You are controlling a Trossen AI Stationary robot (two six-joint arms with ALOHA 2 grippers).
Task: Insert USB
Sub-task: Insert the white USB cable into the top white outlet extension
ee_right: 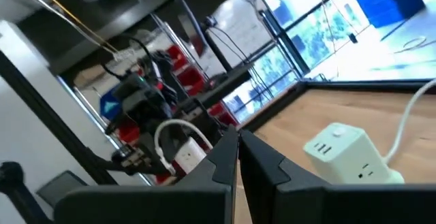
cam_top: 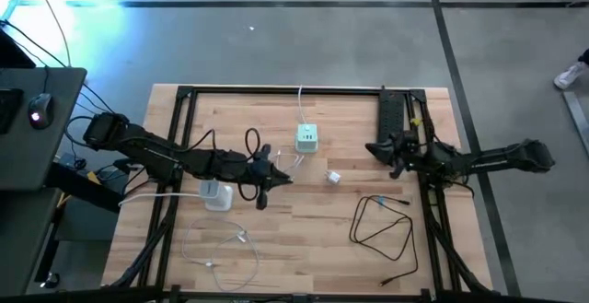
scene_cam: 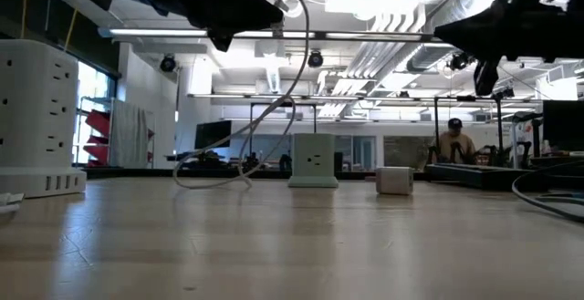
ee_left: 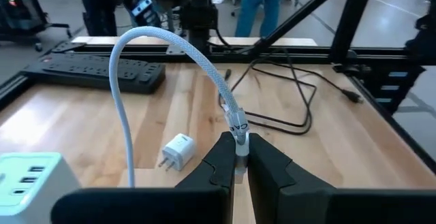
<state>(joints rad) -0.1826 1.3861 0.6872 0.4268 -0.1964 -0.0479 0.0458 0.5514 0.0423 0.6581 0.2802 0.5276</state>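
The left gripper (ee_left: 240, 164), clamped on the white cable's (ee_left: 146, 40) plug above the counter (cam_top: 313, 238), hangs at seven o'clock of the green power cube (cam_top: 306, 138), while the right gripper (cam_top: 375, 148) waits closed at three o'clock.

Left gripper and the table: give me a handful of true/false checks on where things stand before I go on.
1. The left gripper is shut on the white cable. True.
2. The right gripper holds the small white charger. False: it is shut on nothing, and the charger lies loose on the table.
3. The black cable lies coiled on the table's right side. True.
4. The green cube outlet is in the left gripper. False: it stands on the table, apart from both.
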